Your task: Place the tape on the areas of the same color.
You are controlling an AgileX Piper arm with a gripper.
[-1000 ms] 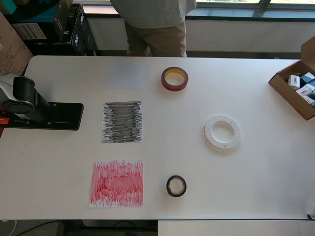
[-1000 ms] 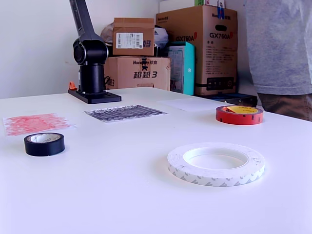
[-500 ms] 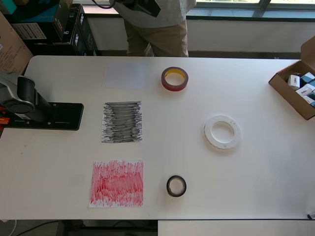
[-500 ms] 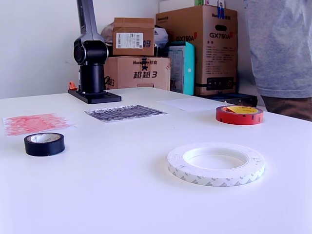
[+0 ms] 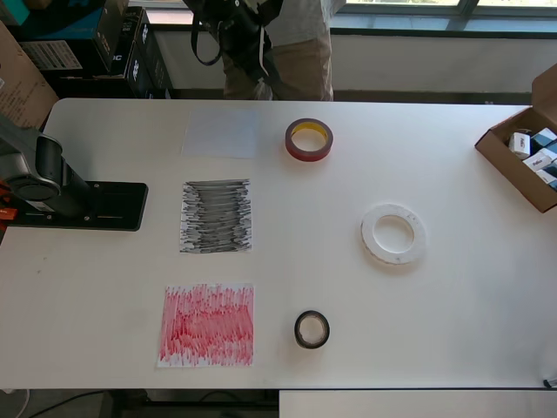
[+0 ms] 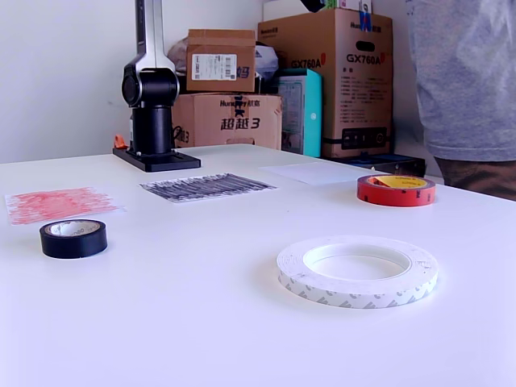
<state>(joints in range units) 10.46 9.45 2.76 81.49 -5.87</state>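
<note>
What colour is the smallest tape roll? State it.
Black; the smallest tape roll shows best in the exterior view, beside the red sheet.

Three tape rolls all lying flat, none on its sheet: red roll (image 5: 309,139) at 12 o'clock, white roll (image 5: 393,234) at 3, small black roll (image 5: 312,329) at 6. White sheet (image 5: 221,133), black sheet (image 5: 216,216), red sheet (image 5: 207,325) line up at 9.

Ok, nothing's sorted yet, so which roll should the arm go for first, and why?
Probably swing down toward the red tape: it lies nearest the gripper, which hangs high past the table's far edge. No roll rests on a sheet yet; the red sheet sits bare.
</note>
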